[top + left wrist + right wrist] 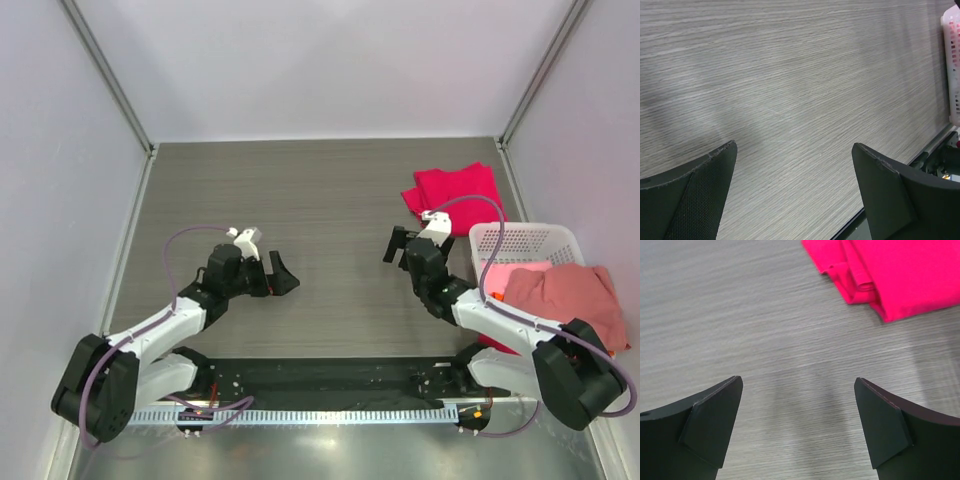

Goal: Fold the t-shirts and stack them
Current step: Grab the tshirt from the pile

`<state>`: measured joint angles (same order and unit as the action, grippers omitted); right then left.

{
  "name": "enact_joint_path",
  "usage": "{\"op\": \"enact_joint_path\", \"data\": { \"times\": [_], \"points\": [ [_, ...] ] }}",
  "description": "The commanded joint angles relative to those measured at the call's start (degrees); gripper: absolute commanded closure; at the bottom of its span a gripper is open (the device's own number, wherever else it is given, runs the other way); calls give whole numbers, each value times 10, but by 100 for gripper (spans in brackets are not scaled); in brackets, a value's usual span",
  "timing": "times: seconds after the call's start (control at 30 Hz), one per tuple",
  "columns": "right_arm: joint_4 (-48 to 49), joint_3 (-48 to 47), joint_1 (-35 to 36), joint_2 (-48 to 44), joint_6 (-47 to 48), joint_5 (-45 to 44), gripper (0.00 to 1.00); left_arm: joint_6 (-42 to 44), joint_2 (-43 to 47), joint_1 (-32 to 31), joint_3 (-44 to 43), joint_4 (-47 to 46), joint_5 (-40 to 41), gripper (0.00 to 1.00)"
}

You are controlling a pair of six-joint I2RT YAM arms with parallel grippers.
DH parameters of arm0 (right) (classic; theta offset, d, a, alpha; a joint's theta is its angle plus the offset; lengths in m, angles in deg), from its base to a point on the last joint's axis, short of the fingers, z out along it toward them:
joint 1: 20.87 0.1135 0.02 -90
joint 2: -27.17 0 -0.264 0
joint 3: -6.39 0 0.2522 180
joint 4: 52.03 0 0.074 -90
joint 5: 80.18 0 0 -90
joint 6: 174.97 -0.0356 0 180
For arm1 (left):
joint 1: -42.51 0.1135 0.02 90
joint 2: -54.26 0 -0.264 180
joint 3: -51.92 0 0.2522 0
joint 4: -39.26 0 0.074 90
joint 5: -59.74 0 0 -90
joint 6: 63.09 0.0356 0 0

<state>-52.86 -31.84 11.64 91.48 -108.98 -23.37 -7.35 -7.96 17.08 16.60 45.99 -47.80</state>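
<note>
A folded crimson-red t-shirt (455, 193) lies on the table at the back right; it also shows at the top of the right wrist view (895, 272). A salmon-pink t-shirt (570, 297) hangs crumpled over the white basket's near right side, with a light pink t-shirt (510, 275) inside it. My left gripper (282, 274) is open and empty, low over bare table left of centre. My right gripper (398, 246) is open and empty over bare table, a little in front and left of the red shirt. A bit of an orange shirt shows under the salmon-pink one.
The white lattice basket (520, 238) stands at the right edge of the table; its corner shows in the left wrist view (952, 60). White walls with metal posts enclose the table. A black rail runs along the near edge (330, 375).
</note>
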Motion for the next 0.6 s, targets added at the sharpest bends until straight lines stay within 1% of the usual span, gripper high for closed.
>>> {"op": "enact_joint_path", "data": {
  "times": [0.0,0.03,0.07,0.13,0.17,0.2,0.27,0.3,0.33,0.37,0.4,0.43,0.47,0.53,0.57],
  "points": [
    [-11,-19,1,-37,-61,-84,0,2,25,-1,-16,-11,-1,3],
    [-45,-49,1,-46,-95,-101,0,2,30,-1,-15,-7,2,3],
    [-120,-69,1,-61,-137,-110,0,2,33,-1,-14,-5,7,3],
    [-175,-122,1,-76,-131,-106,0,1,41,-1,-10,-4,10,3],
    [-208,-134,1,-90,-123,-108,0,1,42,-1,-9,-4,12,3],
    [-216,-138,1,-98,-126,-120,0,1,45,-1,-9,-4,12,3],
    [-221,-125,1,-116,-119,-181,0,1,44,-1,-9,-4,13,3],
    [-234,-124,1,-131,-131,-209,0,0,43,-1,-9,-4,11,3],
    [-258,-137,0,-138,-150,-270,0,0,41,-1,-10,-4,10,3],
    [-317,-151,-3,-142,-168,-292,0,0,42,-1,-11,-4,10,4],
    [-347,-165,-6,-143,-205,-312,0,0,41,-1,-12,-3,10,4],
    [-374,-192,-11,-141,-219,-332,0,0,42,-1,-12,-2,9,4],
    [-430,-207,-19,-138,-233,-337,0,0,43,-1,-11,-1,9,4],
    [-486,-248,-69,-112,-272,-336,0,0,44,-1,-10,-1,11,4],
    [-524,-261,-98,-98,-275,-304,0,0,42,-1,-10,-1,12,3]
  ]
}}
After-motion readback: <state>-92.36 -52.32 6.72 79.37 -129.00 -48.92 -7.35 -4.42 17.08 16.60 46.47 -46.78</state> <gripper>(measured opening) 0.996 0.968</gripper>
